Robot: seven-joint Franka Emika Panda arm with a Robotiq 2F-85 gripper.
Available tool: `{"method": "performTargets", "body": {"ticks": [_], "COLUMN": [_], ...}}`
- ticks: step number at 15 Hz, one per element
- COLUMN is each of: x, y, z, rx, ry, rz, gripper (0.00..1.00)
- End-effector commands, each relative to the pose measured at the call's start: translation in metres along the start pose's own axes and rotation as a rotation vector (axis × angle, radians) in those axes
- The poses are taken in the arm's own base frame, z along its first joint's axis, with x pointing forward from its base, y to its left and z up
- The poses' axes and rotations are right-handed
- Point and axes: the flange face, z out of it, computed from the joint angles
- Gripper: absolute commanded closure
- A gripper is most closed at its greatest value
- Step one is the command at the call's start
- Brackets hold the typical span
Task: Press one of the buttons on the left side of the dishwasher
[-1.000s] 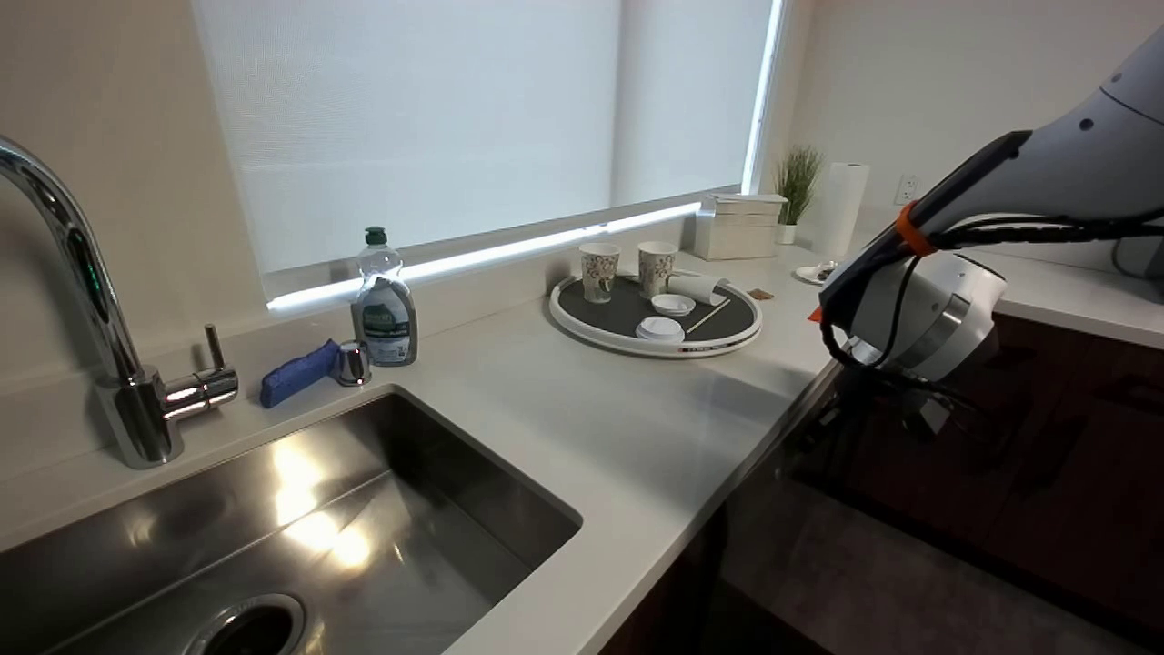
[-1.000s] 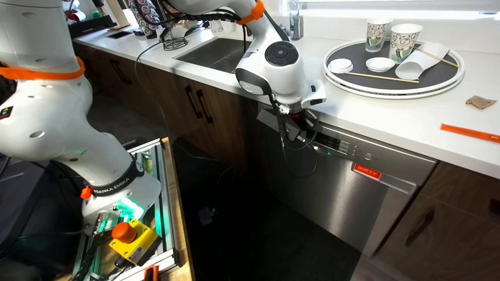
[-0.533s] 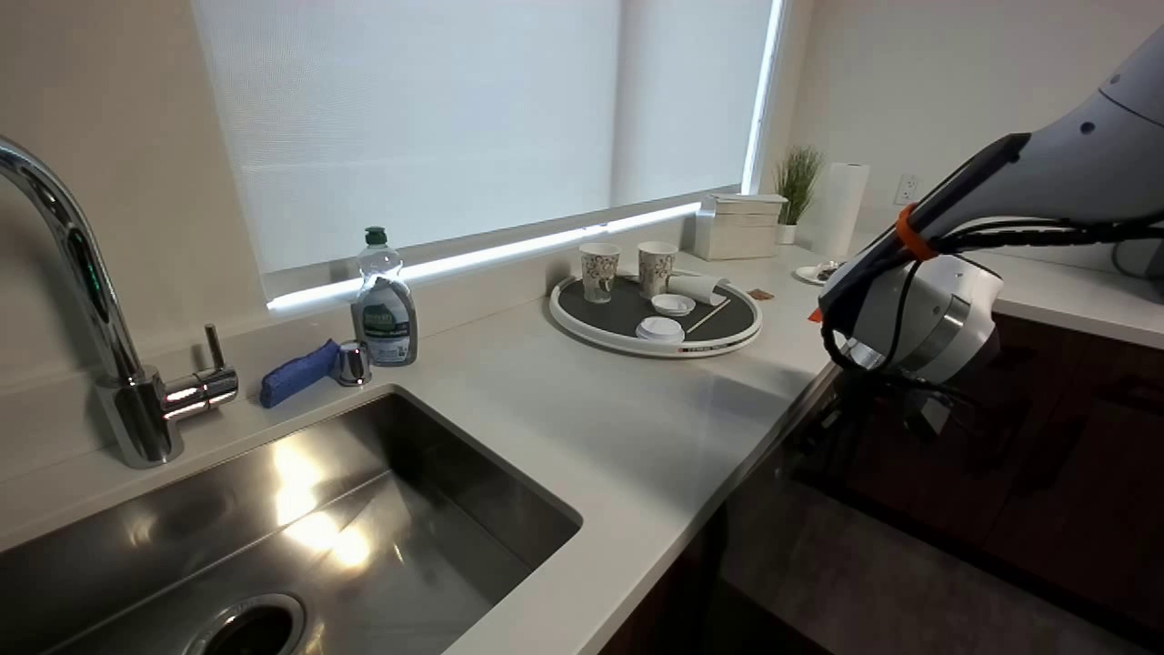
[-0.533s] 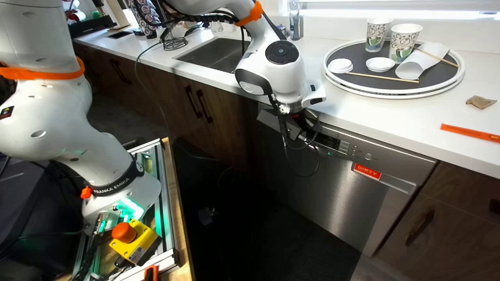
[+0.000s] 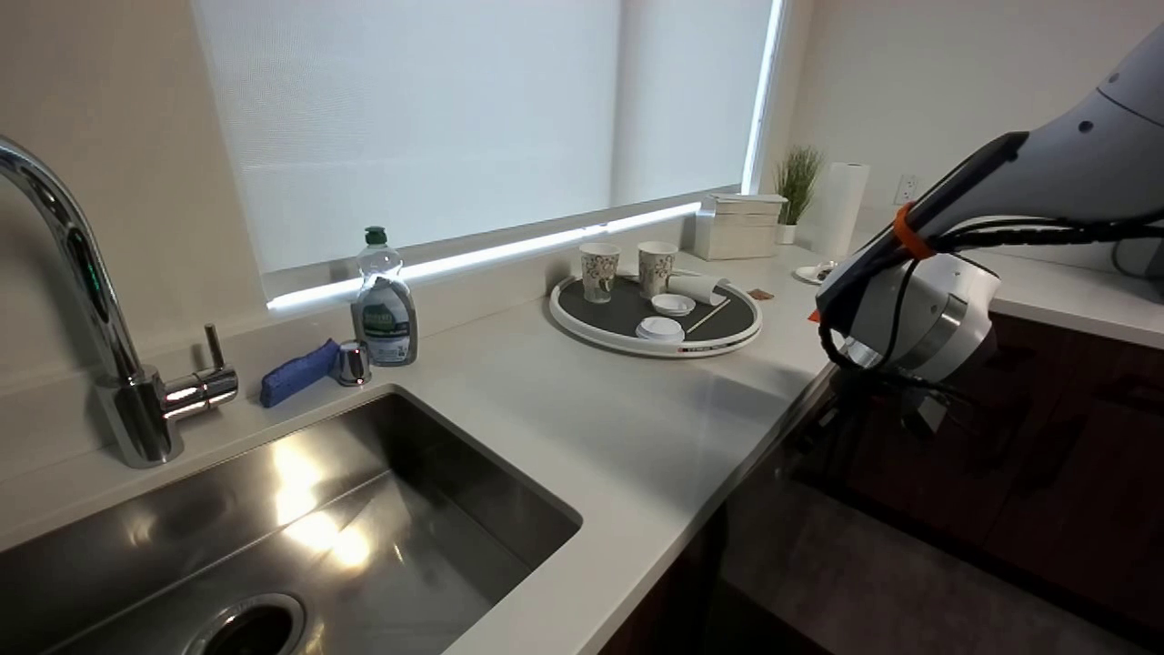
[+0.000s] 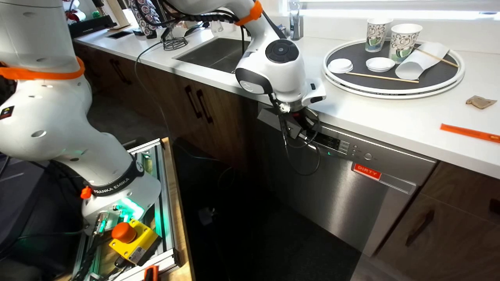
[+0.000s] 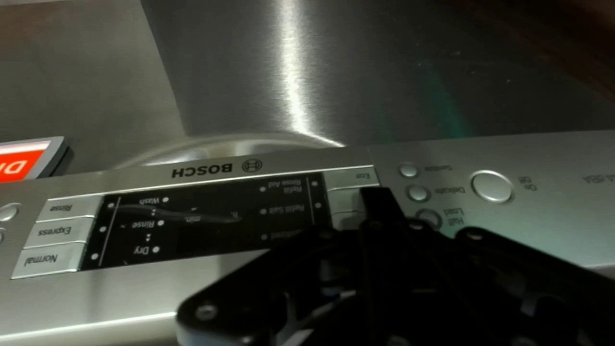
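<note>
The dishwasher [image 6: 332,191] has a brushed-steel front and a control panel along its top, under the counter. In the wrist view its panel [image 7: 206,171] appears upside down, with a dark display [image 7: 202,226]. An Eco button [image 7: 351,177] and flat buttons below it lie to the right of the display. Round buttons [image 7: 417,193] and a larger On/Off button [image 7: 492,186] are further right. My gripper [image 7: 378,194] is shut with nothing visible in it. Its black fingertips overlap the flat button [image 7: 346,199] beside Eco. I cannot tell whether they touch it.
The white counter [image 6: 422,128] overhangs the panel just above my fingertips. A round tray [image 6: 351,88] with cups and lids stands on it. A cable loop [image 6: 318,164] hangs by the gripper. A red DIRTY sign [image 6: 366,171] is on the dishwasher front. A sink [image 5: 364,546] lies beside.
The arm has shifted only very slightly, and the hanging cable loop has swayed a little. The gripper stays at the dishwasher panel.
</note>
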Motion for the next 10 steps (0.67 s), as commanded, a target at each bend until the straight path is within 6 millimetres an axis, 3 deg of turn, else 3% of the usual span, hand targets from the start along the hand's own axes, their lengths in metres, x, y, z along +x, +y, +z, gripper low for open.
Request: {"method": "performTargets", "body": {"ticks": [1, 10], "x": [0.0020, 0.0071], "y": [-0.0009, -0.0025], "z": [0.0059, 0.0018], "rx": [-0.047, -0.061], "ry": [-0.001, 0.124], "rz": [0.013, 0.234], "gripper": [1.00, 1.00]}}
